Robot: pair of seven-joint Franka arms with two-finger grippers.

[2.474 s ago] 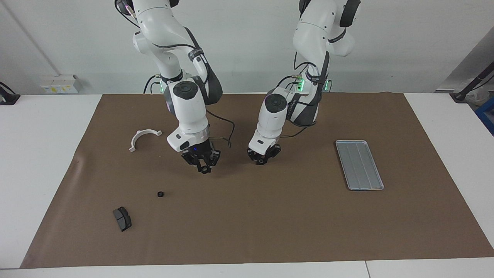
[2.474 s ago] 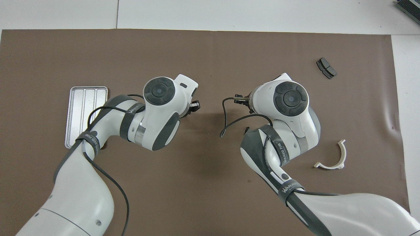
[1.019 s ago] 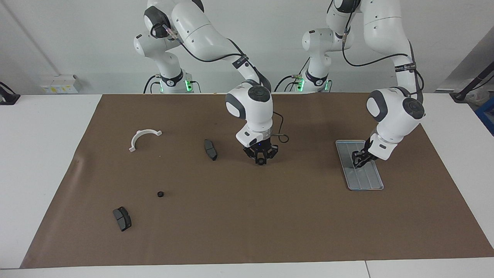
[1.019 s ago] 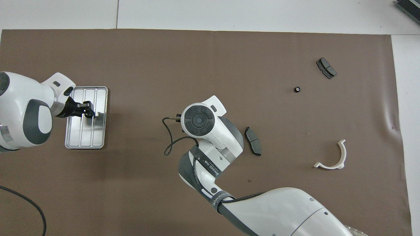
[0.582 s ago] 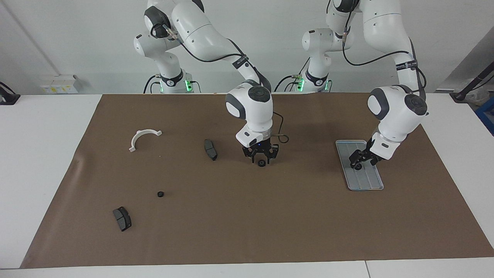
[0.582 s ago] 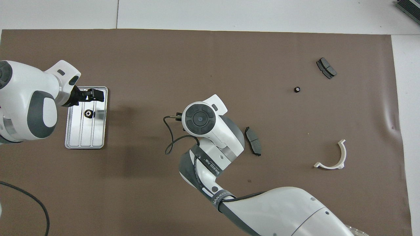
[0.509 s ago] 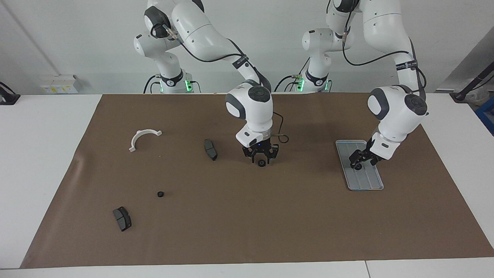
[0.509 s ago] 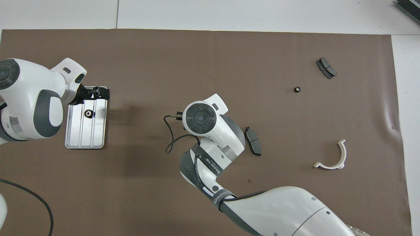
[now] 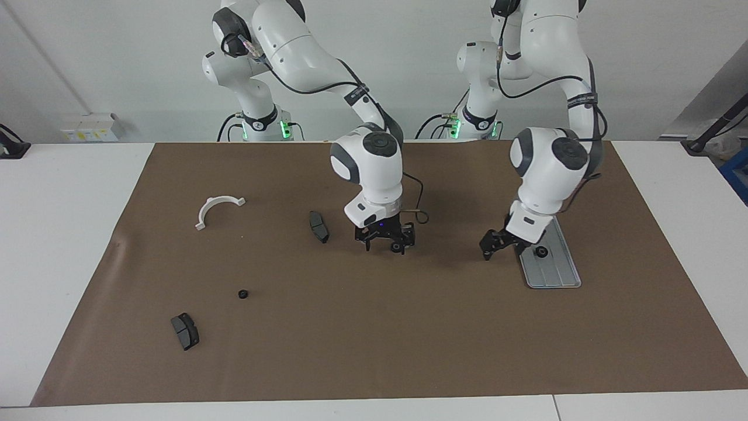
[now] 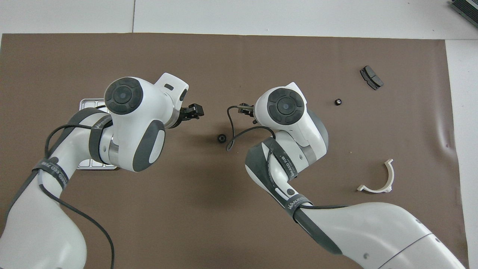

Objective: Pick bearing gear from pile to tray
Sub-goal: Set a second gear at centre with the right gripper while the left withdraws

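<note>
A small black gear point(image 9: 542, 252) lies on the silver tray point(image 9: 555, 272), which my left arm mostly hides in the overhead view point(image 10: 89, 102). My left gripper point(image 9: 498, 245) is open and empty over the mat beside the tray, and shows in the overhead view point(image 10: 195, 111). A second gear point(image 9: 397, 248) lies on the mat mid-table, also in the overhead view point(image 10: 222, 138). My right gripper point(image 9: 385, 240) is open just above the mat beside that gear. A third gear point(image 9: 243, 293) lies toward the right arm's end, also in the overhead view point(image 10: 338, 101).
A dark pad point(image 9: 318, 226) lies beside my right gripper. Another pad point(image 9: 184, 331) lies farther from the robots than the third gear. A white half-ring bracket point(image 9: 217, 209) lies nearer to the robots at the right arm's end. Brown mat point(image 9: 374, 339) covers the table.
My left gripper has left the tray and moved toward mid-table; its gear stays on the tray. My right gripper has shifted slightly off the gear it set on the mat.
</note>
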